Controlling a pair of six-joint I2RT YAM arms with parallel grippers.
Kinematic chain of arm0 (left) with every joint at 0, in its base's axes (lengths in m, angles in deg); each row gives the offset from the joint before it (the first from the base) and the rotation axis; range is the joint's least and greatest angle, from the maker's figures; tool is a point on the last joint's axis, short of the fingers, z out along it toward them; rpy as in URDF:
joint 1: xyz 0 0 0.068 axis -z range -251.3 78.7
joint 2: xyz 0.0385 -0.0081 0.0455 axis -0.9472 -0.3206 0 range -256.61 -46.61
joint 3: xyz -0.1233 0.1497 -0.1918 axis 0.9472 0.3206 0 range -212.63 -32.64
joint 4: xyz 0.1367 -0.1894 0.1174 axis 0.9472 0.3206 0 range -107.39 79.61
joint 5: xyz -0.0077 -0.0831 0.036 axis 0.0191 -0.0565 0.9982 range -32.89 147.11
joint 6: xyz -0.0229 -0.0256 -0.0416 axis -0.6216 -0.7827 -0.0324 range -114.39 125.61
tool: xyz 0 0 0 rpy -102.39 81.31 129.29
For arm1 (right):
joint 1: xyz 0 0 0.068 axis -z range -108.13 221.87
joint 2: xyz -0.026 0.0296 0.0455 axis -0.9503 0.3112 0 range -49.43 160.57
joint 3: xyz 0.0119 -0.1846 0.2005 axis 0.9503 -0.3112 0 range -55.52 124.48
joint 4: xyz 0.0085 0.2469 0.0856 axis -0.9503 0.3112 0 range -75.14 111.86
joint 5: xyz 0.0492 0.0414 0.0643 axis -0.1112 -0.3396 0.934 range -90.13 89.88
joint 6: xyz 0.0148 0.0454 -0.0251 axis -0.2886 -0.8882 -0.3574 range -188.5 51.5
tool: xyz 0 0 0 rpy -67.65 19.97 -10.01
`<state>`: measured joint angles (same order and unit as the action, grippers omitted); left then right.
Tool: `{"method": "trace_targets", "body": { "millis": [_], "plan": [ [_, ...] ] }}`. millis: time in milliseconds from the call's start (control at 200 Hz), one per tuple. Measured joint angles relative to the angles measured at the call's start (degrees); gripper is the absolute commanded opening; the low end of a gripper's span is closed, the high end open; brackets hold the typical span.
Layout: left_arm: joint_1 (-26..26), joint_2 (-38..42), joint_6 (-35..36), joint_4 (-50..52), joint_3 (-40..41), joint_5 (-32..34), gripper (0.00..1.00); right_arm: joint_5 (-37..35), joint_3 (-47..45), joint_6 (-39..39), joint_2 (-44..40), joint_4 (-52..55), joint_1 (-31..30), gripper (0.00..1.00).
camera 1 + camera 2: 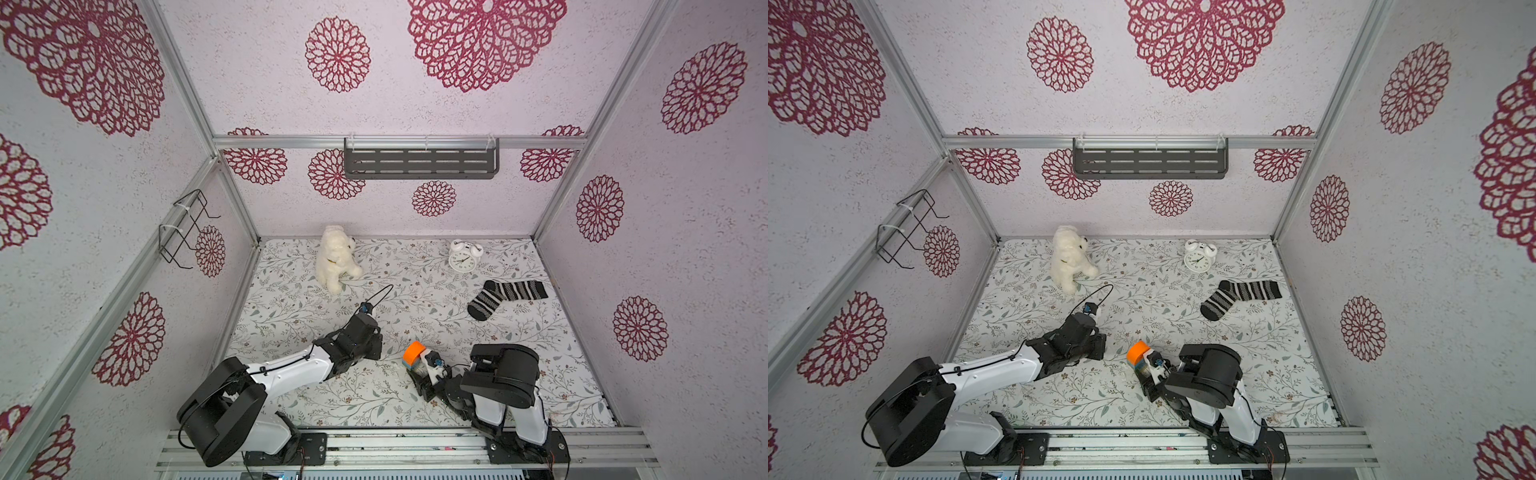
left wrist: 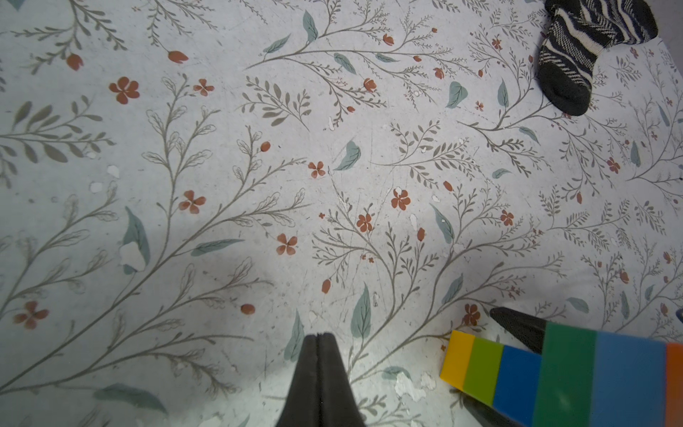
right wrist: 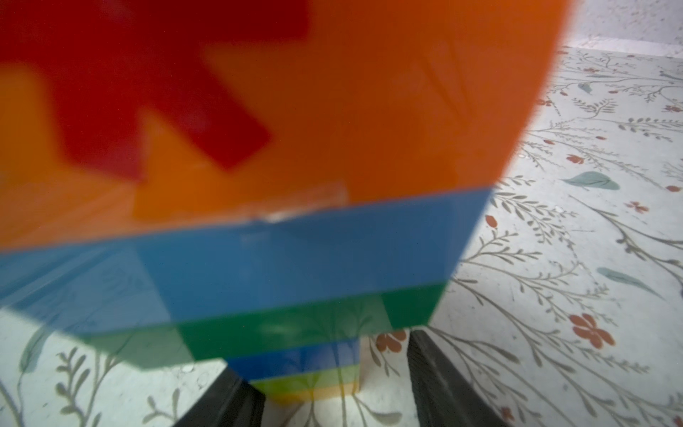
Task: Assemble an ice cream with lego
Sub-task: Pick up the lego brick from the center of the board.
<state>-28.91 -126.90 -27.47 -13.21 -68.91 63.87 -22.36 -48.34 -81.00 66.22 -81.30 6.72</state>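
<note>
At lower centre of both top views, the ice cream (image 1: 413, 354) is set between the jaws of the right gripper (image 3: 329, 371), dome uppermost, long axis near upright; clamping cannot be confirmed. The left gripper (image 2: 318, 335), clenched and empty, is positioned nearby, frame left. No brick is seen in the wall shelf (image 1: 419, 164).

Setting: a robot test cell is posing as a homely room.
Walls: wallpaper panels (image 1: 685, 208) with red floral medallions are sitting inside an aluminium frame (image 1: 291, 142).
Table (image 1: 415, 316): a leaf-and-flower print is covering it.
Props: a plush bear (image 1: 336, 257), an alarm clock (image 1: 463, 257) and a striped sock (image 1: 505, 296) are lying about.
Fixtures: a slotted shelf (image 1: 419, 164) and a wire rack (image 1: 185, 228) are hanging from the frame.
Machinery: the left arm (image 1: 291, 365) and right arm (image 1: 503, 374) are standing on a metal rail (image 1: 415, 446).
</note>
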Motion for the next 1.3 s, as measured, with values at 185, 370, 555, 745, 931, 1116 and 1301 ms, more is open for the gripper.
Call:
{"method": "trace_targets", "body": {
  "millis": [185,370,555,745,931,1116,1301],
  "plan": [
    [0.11,0.00,0.00,0.07,-0.02,0.02,0.00,-0.02,0.00,0.42,0.31,-0.24,0.02,0.44],
    [0.11,0.00,0.00,0.31,-0.02,0.04,0.00,-0.02,0.00,0.39,0.46,-0.44,0.02,0.34],
    [0.11,0.00,0.00,0.63,-0.02,0.07,0.00,-0.02,-0.02,0.44,0.48,-0.46,0.02,0.29],
    [0.24,0.00,0.00,0.79,-0.02,0.24,0.00,-0.02,-0.02,0.44,0.48,-0.46,0.02,0.26],
    [0.33,0.00,0.00,0.79,-0.02,0.26,0.00,-0.07,-0.02,0.44,0.48,-0.46,0.00,0.25],
    [0.33,0.00,0.00,0.79,-0.02,0.31,0.00,-0.79,-1.09,0.46,-0.42,-0.20,-0.28,0.24],
    [0.37,0.02,0.00,0.79,-0.02,0.33,0.00,-2.58,-2.60,0.48,-7.43,4.35,-0.98,0.24]
  ]
}}
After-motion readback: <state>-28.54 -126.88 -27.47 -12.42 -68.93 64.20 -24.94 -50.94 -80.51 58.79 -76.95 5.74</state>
